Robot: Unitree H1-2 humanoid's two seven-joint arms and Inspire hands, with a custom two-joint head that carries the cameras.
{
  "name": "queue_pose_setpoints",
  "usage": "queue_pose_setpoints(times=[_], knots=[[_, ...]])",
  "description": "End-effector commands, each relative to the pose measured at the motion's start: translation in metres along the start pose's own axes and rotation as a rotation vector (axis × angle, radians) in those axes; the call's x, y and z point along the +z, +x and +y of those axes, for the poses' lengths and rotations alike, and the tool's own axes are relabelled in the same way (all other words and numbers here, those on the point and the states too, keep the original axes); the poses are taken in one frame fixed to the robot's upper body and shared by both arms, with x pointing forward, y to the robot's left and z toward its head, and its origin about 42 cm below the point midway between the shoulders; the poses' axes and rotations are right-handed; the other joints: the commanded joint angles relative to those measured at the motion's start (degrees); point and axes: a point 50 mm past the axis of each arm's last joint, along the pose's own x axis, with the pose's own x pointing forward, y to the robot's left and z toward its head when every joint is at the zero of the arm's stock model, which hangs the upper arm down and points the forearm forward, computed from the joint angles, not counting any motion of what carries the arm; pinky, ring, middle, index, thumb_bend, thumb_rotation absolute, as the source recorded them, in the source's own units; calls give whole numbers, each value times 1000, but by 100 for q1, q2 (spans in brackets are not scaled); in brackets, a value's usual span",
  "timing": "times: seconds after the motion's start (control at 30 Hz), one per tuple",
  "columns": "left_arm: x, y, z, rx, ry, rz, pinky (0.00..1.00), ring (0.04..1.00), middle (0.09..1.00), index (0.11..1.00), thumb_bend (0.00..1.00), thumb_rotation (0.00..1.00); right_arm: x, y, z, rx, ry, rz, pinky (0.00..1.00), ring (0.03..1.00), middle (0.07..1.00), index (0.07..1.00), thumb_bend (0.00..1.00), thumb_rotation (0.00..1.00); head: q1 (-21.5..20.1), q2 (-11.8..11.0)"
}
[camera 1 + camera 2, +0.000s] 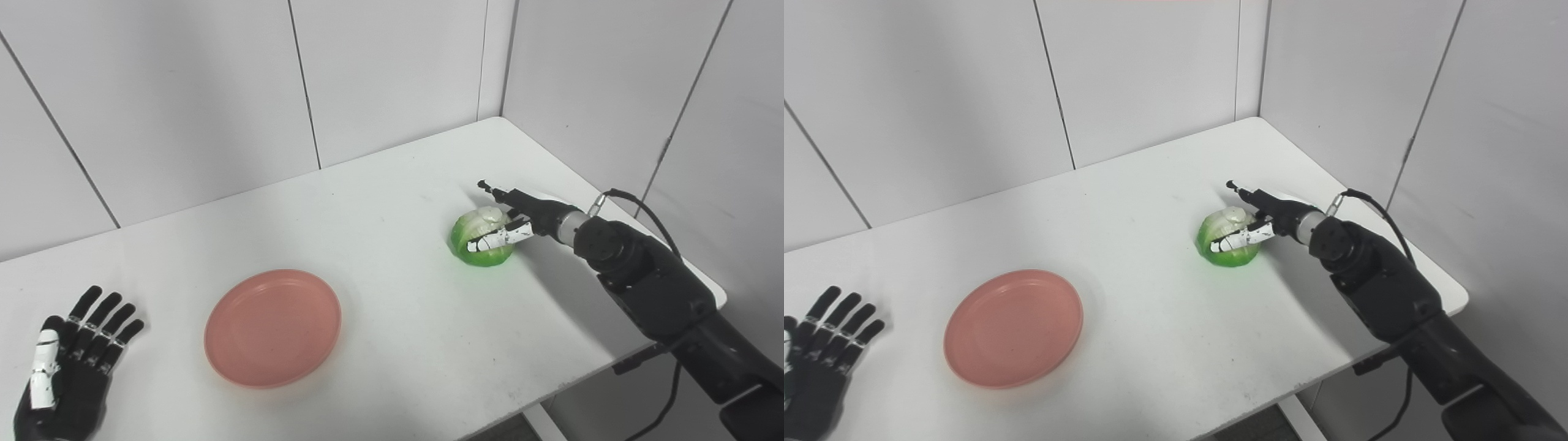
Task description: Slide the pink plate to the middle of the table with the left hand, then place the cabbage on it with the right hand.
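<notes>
**— Where's the cabbage from your hand right now?**

My right hand (505,223) is on it. The cabbage (482,240) sits on the table (392,202) toward the right edge, about midway between the far right corner and the near one. My thumb lies across its near face and another finger reaches over the far side, but I can't tell whether the hand is closed around it. I'm hedging a little: from up here the fingers behind it are mostly hidden, but it hasn't left the tabletop.

**— And the plate?**

The plate (272,327) is well apart from the cabbage, to my left and nearer the front edge. It lies flat and bare. So from my right hand the carry runs leftward and back toward me, diagonally across the table.

**— Which hand is nearer the plate?**

The left hand (67,367), by a good way. It rests near the front left corner, palm up, fingers spread, holding nothing, and clear of the rim.

**— Does the cabbage have a long axis to mind?**

Not much; it's a squat, rounded lump, cut face up. My arm comes in from the right, so the wrist stays on the far side from the plate. The thing to watch, I'd judge, is keeping it level while crossing that gap.
</notes>
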Motion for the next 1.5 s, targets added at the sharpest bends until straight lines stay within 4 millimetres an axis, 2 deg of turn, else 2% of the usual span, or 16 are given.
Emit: queue_pose_setpoints(times=[0.0,0.1,0.17,0.3,0.6,0.9,0.97,1.03,1.17,1.2,1.27,1.3,1.37,1.47], knots=[[-37,-21,11,82,-47,155,741,792,808,803,458,779,6,2,-8,-33,34,-73,866,908,939,976,1000,357,3,6],[-37,-21,10,79,-50,155,747,795,810,807,458,783,3,6,-1,-36,83,-102,826,868,905,939,1000,311,7,7],[-36,-22,10,81,-54,156,743,792,807,804,460,774,3,8,3,-36,111,-119,786,824,862,897,1000,240,7,7],[-36,-22,10,75,-50,157,744,793,809,807,460,777,8,13,13,-13,168,-132,769,794,824,853,1000,146,12,15],[-34,-22,5,75,-57,153,733,783,801,800,464,754,15,21,28,65,95,-120,782,813,852,875,1000,149,27,20],[-34,-22,5,67,-49,154,759,802,816,813,458,792,24,29,41,70,42,-111,748,770,790,811,1000,115,52,34],[-35,-21,5,68,-47,155,756,798,812,808,467,788,25,30,44,65,41,-109,683,705,730,743,1000,90,65,33],[-34,-21,5,64,-46,156,757,799,813,810,470,785,26,32,46,54,15,-102,652,672,700,715,1000,82,65,33],[-34,-21,3,59,-44,154,757,800,816,812,473,780,27,34,51,19,-39,-78,554,567,602,596,942,7,77,28],[-34,-21,3,60,-46,155,758,800,816,811,475,779,27,35,52,10,-48,-73,537,542,566,531,696,53,85,22],[-33,-21,2,60,-46,155,759,801,817,811,476,775,26,35,53,-7,-49,-64,469,481,500,492,558,8,97,20],[-33,-20,2,58,-46,154,759,802,817,812,475,776,26,35,53,-20,-46,-62,456,472,495,492,553,6,112,18],[-34,-20,1,57,-47,153,767,806,821,815,472,782,25,34,52,-43,-38,-62,367,413,474,497,534,1,119,14],[-34,-20,1,55,-42,154,762,801,816,813,472,789,25,34,50,-65,-30,-58,338,403,471,496,530,0,122,7]])
